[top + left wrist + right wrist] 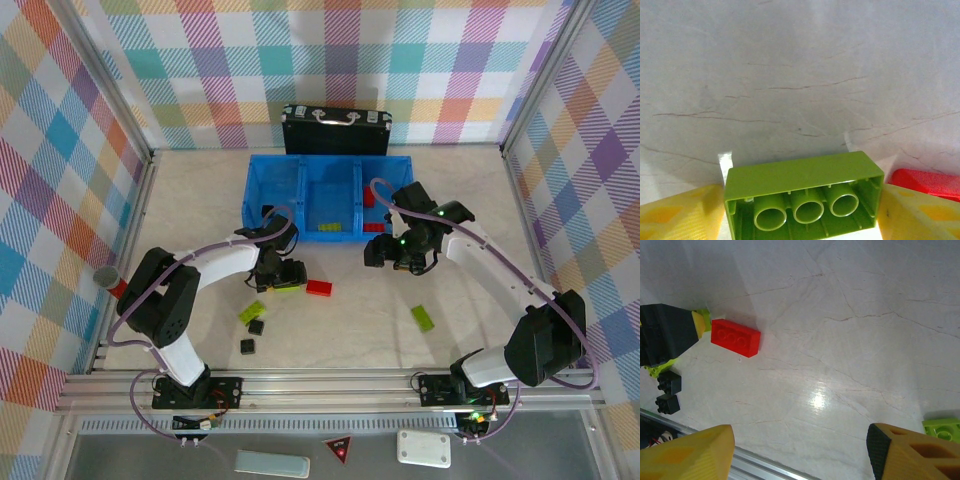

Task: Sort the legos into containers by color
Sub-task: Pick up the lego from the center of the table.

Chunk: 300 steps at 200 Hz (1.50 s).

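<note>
Lime-green brick (800, 175), hollow underside toward the wrist camera, clamped between the yellow pads of the left tool (285, 278), just beside a red brick (320, 288) on the worktop (360, 330). Right tool (800, 432) with fingers apart, holding nothing, above bare worktop near the blue tray (250, 190). Green bricks (330, 230) in the tray's middle compartment, red ones (372, 215) in its right. Loose on the worktop: two black bricks (256, 327) and two more green ones (422, 318).

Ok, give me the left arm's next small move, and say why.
Probably lift it clear of the table: the left gripper looks closed on the lime-green rectangular plastic brick, low beside a red brick. Head for the middle compartment of the bright-blue plastic tray, where green pieces lie.
</note>
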Each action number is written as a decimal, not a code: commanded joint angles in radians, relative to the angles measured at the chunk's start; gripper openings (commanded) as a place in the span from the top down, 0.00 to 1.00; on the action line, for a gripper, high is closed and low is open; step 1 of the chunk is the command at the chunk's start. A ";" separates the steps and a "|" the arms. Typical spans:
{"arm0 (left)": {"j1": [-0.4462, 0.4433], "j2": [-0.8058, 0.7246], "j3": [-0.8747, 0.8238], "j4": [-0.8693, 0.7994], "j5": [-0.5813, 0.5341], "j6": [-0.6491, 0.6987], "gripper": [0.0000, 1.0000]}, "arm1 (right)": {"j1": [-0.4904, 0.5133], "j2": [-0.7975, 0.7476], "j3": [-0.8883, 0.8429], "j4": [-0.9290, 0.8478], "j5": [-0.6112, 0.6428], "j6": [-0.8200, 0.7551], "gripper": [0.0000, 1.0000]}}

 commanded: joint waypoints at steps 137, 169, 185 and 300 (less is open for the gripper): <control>-0.020 0.038 0.098 -0.122 -0.085 0.066 0.35 | 0.005 0.003 0.035 -0.037 0.003 -0.015 0.28; -0.022 0.015 0.139 -0.164 -0.105 0.083 0.36 | 0.005 0.000 0.038 -0.045 0.006 -0.017 0.28; -0.022 0.009 0.163 -0.179 -0.104 0.090 0.36 | 0.005 -0.007 0.035 -0.048 0.007 -0.018 0.28; -0.034 0.149 0.557 -0.271 -0.067 0.143 0.38 | 0.005 -0.104 -0.031 -0.072 0.054 0.008 0.28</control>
